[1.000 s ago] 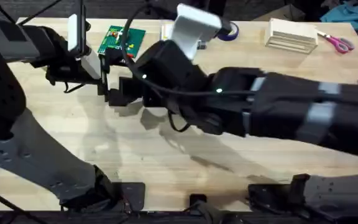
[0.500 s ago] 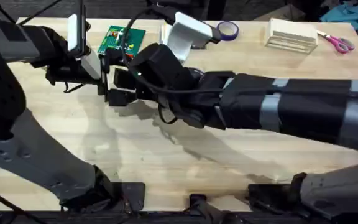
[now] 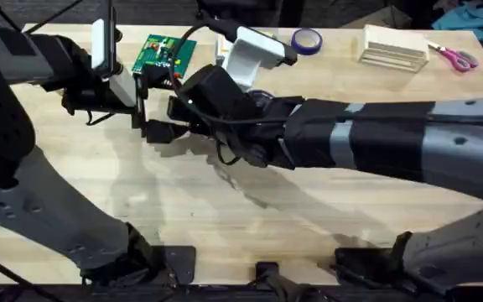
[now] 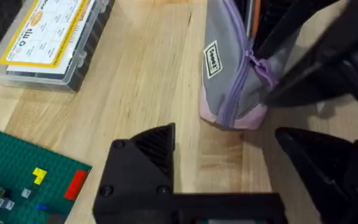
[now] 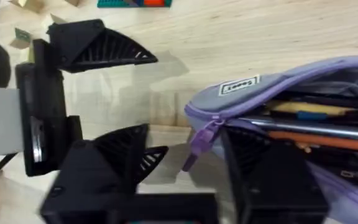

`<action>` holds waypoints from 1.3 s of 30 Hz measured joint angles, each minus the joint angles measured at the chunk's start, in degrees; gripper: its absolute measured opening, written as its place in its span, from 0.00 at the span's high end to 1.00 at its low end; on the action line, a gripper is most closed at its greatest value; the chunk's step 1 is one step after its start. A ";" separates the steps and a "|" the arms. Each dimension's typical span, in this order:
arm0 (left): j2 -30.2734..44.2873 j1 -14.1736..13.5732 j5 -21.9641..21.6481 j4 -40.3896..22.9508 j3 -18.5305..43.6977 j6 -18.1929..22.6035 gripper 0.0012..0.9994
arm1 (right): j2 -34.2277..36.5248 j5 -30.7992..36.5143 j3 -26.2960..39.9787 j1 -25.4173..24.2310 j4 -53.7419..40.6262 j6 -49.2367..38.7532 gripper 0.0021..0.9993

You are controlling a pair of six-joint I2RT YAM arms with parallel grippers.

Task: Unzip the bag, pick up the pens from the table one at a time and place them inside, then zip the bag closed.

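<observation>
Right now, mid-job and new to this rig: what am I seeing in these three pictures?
Two robot arms work at a wooden table. The top picture looks down from above; the other two come from cameras on each wrist. The purple and grey bag lies unzipped, with an orange pen and a silver pen already inside. The left gripper sits open just short of the bag's end. The right gripper has its fingers either side of the purple zipper pull, apparently ready to zip. Nearby: a clear plastic box, a green brick plate, tape, scissors.
</observation>
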 joint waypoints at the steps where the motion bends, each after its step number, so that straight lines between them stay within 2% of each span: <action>1: 0.00 0.00 0.00 0.00 0.00 0.01 0.01 | 0.06 0.12 0.00 -0.09 -0.19 0.01 0.23; 8: 0.00 0.00 0.00 0.00 0.00 0.01 0.01 | 0.29 0.56 0.00 -0.50 -0.47 0.24 0.61; 11: 0.00 0.00 0.00 0.01 0.00 -0.01 0.01 | 0.75 0.95 0.00 -0.56 -0.47 0.33 0.68; 15: 0.00 0.00 0.00 0.00 0.00 -0.01 0.01 | 1.52 1.39 0.00 -0.56 -0.39 1.75 0.72; 20: 0.00 0.00 0.00 0.00 0.00 -0.01 0.01 | 1.97 1.78 0.00 -0.63 -0.46 3.49 0.81; 28: 0.00 0.00 0.00 0.00 0.00 -0.01 0.01 | 1.97 1.78 0.00 -0.74 -0.50 4.48 0.89; 39: 0.00 0.00 0.00 0.00 0.00 0.01 0.01 | 0.80 1.11 0.00 -0.72 -0.23 4.74 0.92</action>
